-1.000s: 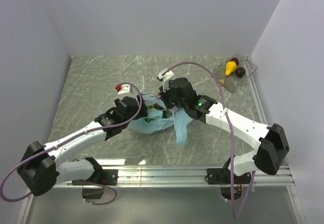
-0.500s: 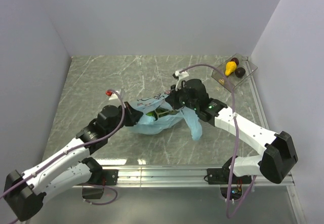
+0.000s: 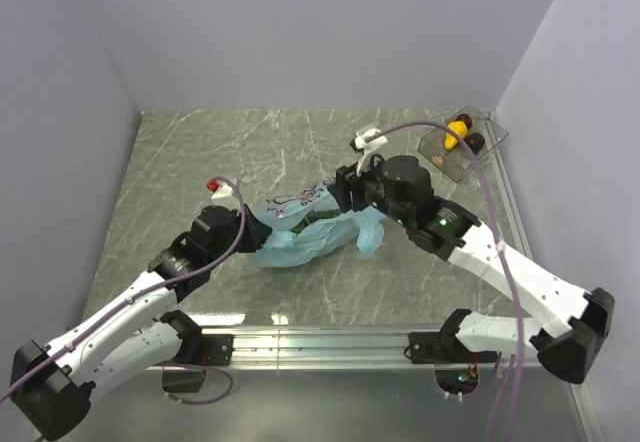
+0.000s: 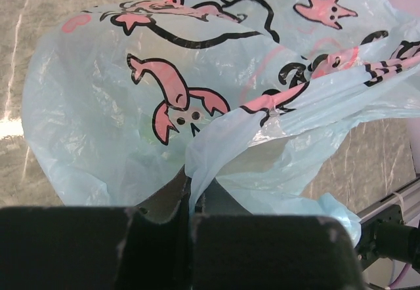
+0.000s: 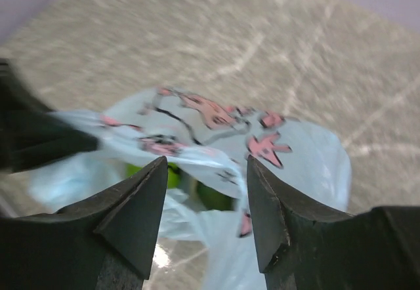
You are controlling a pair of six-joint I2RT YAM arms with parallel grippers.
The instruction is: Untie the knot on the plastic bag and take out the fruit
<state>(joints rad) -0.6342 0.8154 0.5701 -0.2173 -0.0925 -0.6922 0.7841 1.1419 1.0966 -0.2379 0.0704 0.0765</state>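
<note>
The light-blue plastic bag [image 3: 300, 234] with pink cartoon prints lies on the marble table, its mouth gaping. Green fruit [image 5: 216, 197] shows inside it, also dark green fruit [image 3: 315, 224] from above. The knot is out of view. My left gripper [image 4: 190, 195] is shut on a thin fold of the plastic bag [image 4: 131, 106] at the left end. My right gripper [image 5: 207, 165] hovers open above the plastic bag [image 5: 275, 152], nothing between its fingers. From above, the left gripper [image 3: 255, 230] and right gripper [image 3: 347, 194] flank the bag.
A clear tray [image 3: 440, 154] stands at the back right corner, holding a yellow fruit [image 3: 456, 134] and a dark purple fruit [image 3: 476, 142]. Walls close in the left, back and right sides. A metal rail [image 3: 320, 342] runs along the near edge.
My left gripper shut on the bag's left edge. My right gripper opened, let the bag's loose end drop, and lifted away to the right.
</note>
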